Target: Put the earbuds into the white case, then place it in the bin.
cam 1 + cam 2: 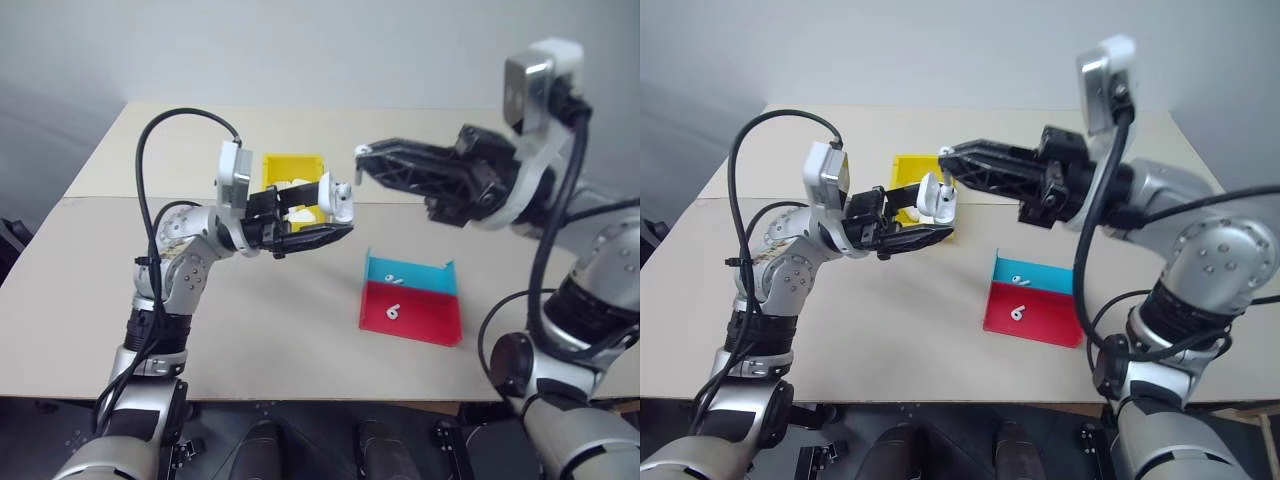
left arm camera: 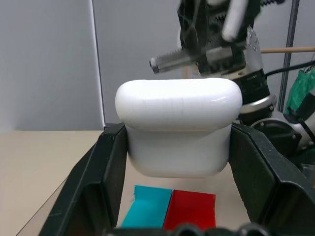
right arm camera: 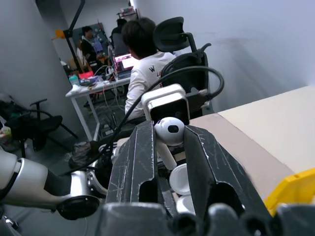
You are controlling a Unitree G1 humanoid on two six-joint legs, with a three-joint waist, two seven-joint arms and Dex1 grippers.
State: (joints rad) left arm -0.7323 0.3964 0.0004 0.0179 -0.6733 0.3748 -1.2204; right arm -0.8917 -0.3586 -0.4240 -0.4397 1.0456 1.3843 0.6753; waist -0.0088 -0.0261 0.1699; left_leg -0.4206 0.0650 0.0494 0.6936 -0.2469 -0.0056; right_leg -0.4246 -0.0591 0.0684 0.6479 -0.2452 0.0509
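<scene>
The yellow bin (image 1: pixel 292 168) sits far on the table. Just near of it, the left gripper (image 1: pixel 335 210) clamps the slick, rigid white case (image 1: pixel 337 200) by its narrow ends, lid open. The right gripper (image 3: pixel 170 147), close at its right, pinches one tiny, light, slippery earbud (image 3: pixel 169 132) by the bulb; two more lie on the tray (image 1: pixel 412 316).

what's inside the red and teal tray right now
Two earbuds lie on the tray: one on the red part, one on the teal part. Its raised back wall hides nothing. A third earbud sits pinched in the right gripper.

Left gripper (image 1: pixel 335 215) gripping white case (image 1: pixel 338 198); right gripper (image 1: pixel 360 157) apparently pinching earbud
</scene>
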